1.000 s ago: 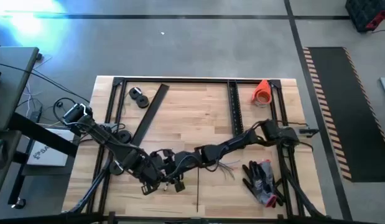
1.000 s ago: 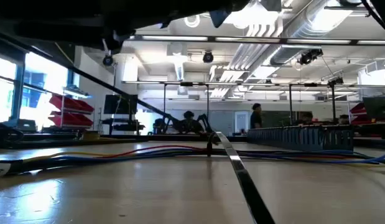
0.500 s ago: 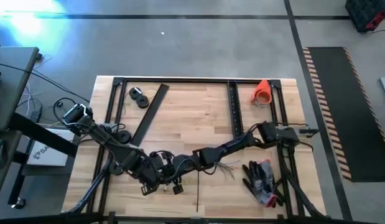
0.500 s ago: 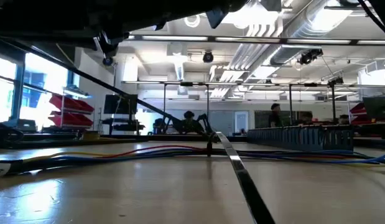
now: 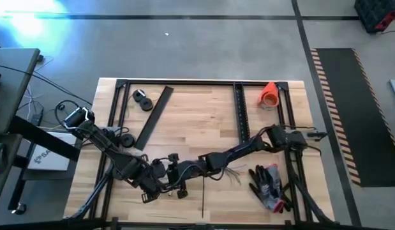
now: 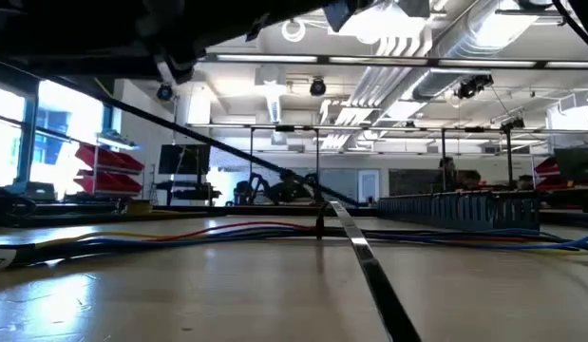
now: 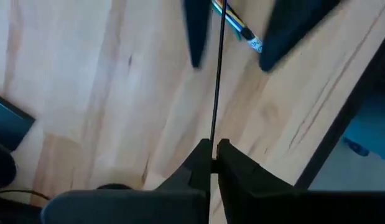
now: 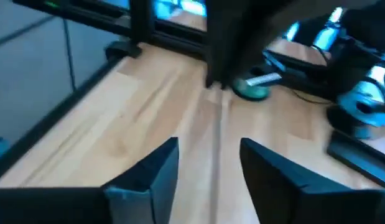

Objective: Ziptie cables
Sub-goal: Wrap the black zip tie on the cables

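Light wooden table (image 5: 203,115) with a black frame, sitting in a big workshop room with ceiling lights and red bins (image 6: 94,166) off to the left. Left gripper (image 7: 212,152) low near the front edge, left of centre, clamped tight on a thin black zip tie (image 7: 217,87) running straight out toward the right gripper (image 8: 208,155). Right gripper just beside it, fingers spread apart, gripping nothing. Cables (image 5: 232,172) flat on the wood just right of both grippers, loose ends fanned out, coloured tips peeking between the right gripper's fingers in the left wrist view. Further right, a pair of gloves (image 5: 268,185), plus an orange cone-ish thing (image 5: 268,94) at the back.
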You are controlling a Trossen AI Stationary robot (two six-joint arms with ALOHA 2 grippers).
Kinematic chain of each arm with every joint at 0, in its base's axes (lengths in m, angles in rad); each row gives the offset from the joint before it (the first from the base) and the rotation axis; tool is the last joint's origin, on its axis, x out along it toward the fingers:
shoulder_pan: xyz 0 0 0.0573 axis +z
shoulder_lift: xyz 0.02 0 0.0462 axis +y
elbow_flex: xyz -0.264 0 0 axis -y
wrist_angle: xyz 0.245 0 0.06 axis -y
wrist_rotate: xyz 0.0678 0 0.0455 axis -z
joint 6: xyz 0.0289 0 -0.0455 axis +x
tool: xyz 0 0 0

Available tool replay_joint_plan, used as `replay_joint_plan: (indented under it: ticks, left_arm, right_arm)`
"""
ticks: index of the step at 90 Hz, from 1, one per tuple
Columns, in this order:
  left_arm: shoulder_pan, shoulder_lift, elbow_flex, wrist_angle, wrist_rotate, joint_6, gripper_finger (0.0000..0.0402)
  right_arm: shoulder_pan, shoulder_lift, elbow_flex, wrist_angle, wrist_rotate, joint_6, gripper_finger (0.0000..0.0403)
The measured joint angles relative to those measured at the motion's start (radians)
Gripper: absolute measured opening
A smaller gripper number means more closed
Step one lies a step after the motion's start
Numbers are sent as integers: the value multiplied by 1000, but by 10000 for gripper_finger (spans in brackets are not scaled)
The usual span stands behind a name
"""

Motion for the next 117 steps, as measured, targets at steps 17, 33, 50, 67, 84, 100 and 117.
replay_joint_plan:
  ticks: [17,33,50,67,84,100,117]
  left_arm:
    - [0,0,0,5,-7,9,0]
    - [-1,0,0,6,-9,11,0]
    - [-2,0,0,6,-19,12,10]
    - [-33,-45,0,2,-22,16,78]
    - [-146,-120,0,20,-181,-30,136]
    - [-292,-126,-6,117,-497,-16,149]
    - [-384,-81,-65,309,-836,101,147]
  right_arm:
    - [-8,22,-1,25,45,52,139]
    - [-9,24,-1,51,40,53,62]
    - [0,24,-1,54,37,61,4]
    - [37,24,-1,49,61,55,0]
    - [75,1,-2,0,75,53,0]
    - [119,-74,-1,-52,152,36,0]
    - [178,-151,-1,-115,268,31,0]
